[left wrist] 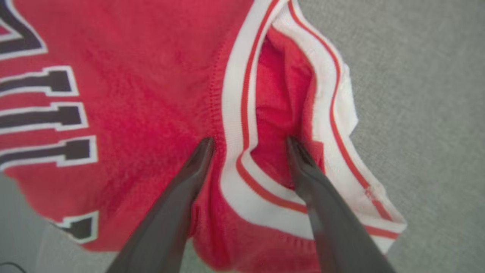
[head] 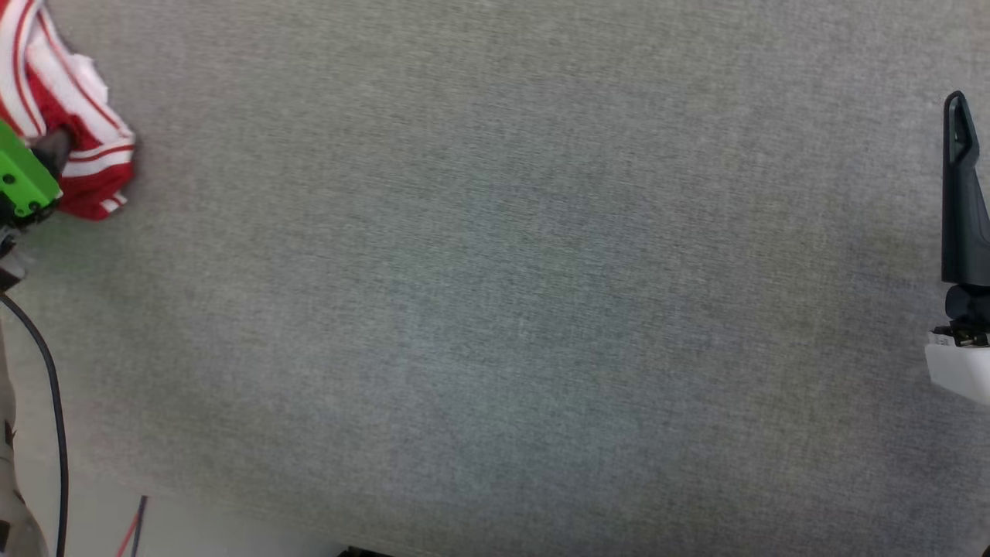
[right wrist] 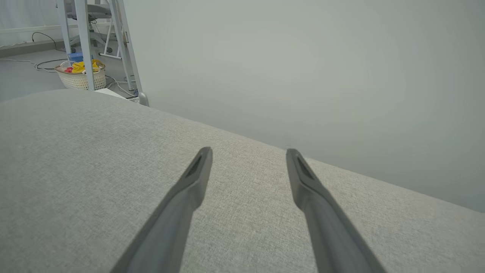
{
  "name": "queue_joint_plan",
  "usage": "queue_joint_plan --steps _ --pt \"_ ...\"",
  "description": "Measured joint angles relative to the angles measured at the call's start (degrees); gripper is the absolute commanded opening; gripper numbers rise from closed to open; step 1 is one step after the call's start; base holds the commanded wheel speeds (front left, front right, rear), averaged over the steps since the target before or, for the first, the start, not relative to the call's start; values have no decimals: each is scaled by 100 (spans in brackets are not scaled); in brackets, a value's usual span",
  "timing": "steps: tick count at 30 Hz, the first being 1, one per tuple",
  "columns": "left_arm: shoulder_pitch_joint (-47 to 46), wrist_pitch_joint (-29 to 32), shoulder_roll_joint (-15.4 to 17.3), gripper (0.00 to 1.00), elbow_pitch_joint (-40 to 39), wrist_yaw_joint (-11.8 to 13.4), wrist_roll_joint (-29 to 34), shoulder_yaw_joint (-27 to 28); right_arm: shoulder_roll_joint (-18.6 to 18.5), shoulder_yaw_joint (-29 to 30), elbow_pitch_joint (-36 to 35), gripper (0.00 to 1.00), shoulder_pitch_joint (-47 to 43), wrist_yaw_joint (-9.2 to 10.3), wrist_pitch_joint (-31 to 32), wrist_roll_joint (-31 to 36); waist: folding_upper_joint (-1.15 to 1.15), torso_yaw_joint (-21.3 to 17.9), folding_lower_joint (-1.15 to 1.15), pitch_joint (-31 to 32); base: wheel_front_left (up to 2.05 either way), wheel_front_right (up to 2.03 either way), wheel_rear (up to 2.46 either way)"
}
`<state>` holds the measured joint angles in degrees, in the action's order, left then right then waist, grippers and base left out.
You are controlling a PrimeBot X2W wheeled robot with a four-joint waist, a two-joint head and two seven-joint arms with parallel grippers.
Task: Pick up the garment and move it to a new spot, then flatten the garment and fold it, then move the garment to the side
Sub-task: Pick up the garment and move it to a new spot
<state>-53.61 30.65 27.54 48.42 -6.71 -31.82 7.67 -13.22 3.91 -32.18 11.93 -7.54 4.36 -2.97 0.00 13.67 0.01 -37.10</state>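
Observation:
The garment (head: 73, 116) is a red shirt with white striped trim, bunched at the far left of the grey padded surface (head: 495, 309). In the left wrist view the garment (left wrist: 144, 94) shows black white-outlined lettering on its left part. My left gripper (left wrist: 250, 142) is open, its fingers straddling a fold of the striped trim with the tips against the cloth. From the head view, the left gripper (head: 50, 147) with its green body meets the cloth at the frame's left edge. My right gripper (right wrist: 248, 151) is open over bare surface, nothing between its fingers; one of its fingers (head: 959, 170) stands at the far right.
A black cable (head: 48, 387) hangs past the surface's lower-left edge. In the right wrist view the surface ends at a pale wall (right wrist: 303, 57); beyond its far-left corner stand metal frame legs (right wrist: 86, 41) and a woven basket (right wrist: 80, 77) on the floor.

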Motion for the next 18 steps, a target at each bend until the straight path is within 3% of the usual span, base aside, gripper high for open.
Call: queue_joint_plan --steps 5,6,7,9,18 --pt "-180 573 219 100 287 147 -178 77 3 24 -8 100 1 0 -5 -36 1 -204 -1 -183 0 0 0" --pt "-203 631 246 64 309 149 -204 81 9 32 -10 100 2 0 -7 -36 1 -227 -2 -205 0 0 0" --pt "-216 664 283 38 323 151 -207 77 11 49 -12 100 2 0 -7 -37 1 -252 -2 -230 0 0 0" --pt "-252 669 313 0 355 151 -212 85 15 75 -12 100 2 0 -7 -38 1 -285 -2 -254 0 0 0" --pt "-180 -387 337 0 602 34 80 -250 203 45 277 100 5 0 -191 -82 0 -294 -1 107 0 0 0"
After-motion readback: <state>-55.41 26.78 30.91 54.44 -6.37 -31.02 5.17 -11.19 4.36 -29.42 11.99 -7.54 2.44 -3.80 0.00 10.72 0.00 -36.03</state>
